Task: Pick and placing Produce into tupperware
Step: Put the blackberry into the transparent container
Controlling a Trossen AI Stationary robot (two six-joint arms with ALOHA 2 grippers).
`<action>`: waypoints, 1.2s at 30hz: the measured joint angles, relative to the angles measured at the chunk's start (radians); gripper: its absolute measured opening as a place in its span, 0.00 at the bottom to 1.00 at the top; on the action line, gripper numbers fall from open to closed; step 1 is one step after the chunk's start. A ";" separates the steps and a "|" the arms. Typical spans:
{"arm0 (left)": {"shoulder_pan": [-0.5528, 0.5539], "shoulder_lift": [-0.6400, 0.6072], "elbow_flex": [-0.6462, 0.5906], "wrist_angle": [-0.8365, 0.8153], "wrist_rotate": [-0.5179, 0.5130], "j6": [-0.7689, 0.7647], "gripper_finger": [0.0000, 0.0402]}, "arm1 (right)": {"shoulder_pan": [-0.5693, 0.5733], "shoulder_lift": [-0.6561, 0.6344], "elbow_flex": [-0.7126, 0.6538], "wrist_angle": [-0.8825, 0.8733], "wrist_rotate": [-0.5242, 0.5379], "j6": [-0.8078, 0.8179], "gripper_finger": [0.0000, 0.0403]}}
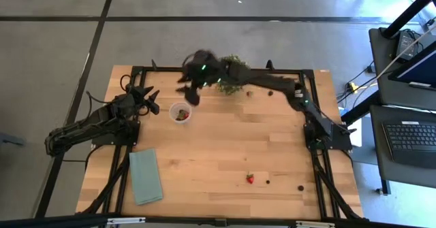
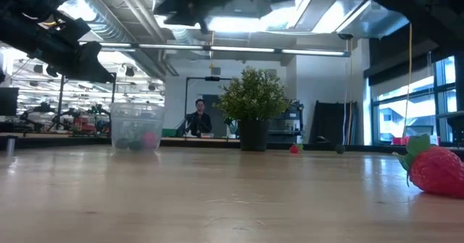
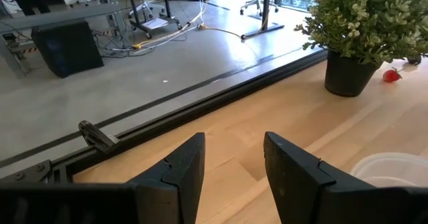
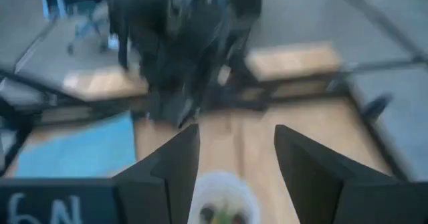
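The right claw (image 1: 191,92) hung above the table, just behind the cup (image 1: 180,112), with its arm stretched across from the right side past the potted plant (image 1: 231,75). Its two fingers (image 4: 175,167) stood apart with nothing between them, so it was released. In the right wrist view the cup (image 4: 219,198) showed directly below the gap of the fingers, with some dark and light pieces inside it, and the teal cloth (image 4: 73,150) lay further off.

The left claw (image 1: 151,99) waited near the left edge of the table, just beside the cup but not touching it. Its fingers (image 3: 184,167) were also apart and empty, and the white rim of the cup (image 3: 394,174) showed close to them in the left wrist view.

The cup stood upright on the wooden table (image 1: 225,153), in the back left part. Some red and dark fruit lay in it. More fruit remained on the table: a strawberry (image 1: 250,179) near the front edge, with two dark berries (image 1: 267,182) to its right, well apart from the cup. Another red piece (image 3: 392,75) lay beside the plant pot. In the low view the strawberry (image 2: 437,169) appeared large at the right, and a person (image 2: 198,118) stood in the room behind the table.
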 joint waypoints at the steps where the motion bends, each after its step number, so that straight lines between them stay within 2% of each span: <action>1: 0.000 0.000 0.000 0.000 0.001 0.000 0.36 | -0.011 -0.030 0.002 -0.019 0.000 -0.001 0.49; 5: 0.000 0.000 0.000 0.001 -0.001 0.000 0.36 | -0.044 -0.131 0.002 -0.166 0.011 -0.039 0.49; 11: 0.000 0.000 0.000 -0.001 -0.006 0.004 0.36 | -0.096 -0.265 0.003 -0.347 0.114 -0.092 0.49; 22: 0.000 0.000 0.000 -0.004 -0.005 0.006 0.36 | -0.189 -0.412 0.002 -0.606 0.145 -0.098 0.49; 26: 0.000 0.000 0.000 -0.004 -0.005 0.006 0.36 | -0.225 -0.456 0.002 -0.660 0.250 -0.097 0.49; 33: 0.000 0.000 0.000 -0.004 -0.005 0.008 0.36 | -0.281 -0.494 -0.009 -0.701 0.258 -0.076 0.49; 36: 0.000 0.000 0.000 -0.004 -0.008 0.008 0.36 | -0.303 -0.528 -0.115 -0.633 0.273 -0.062 0.49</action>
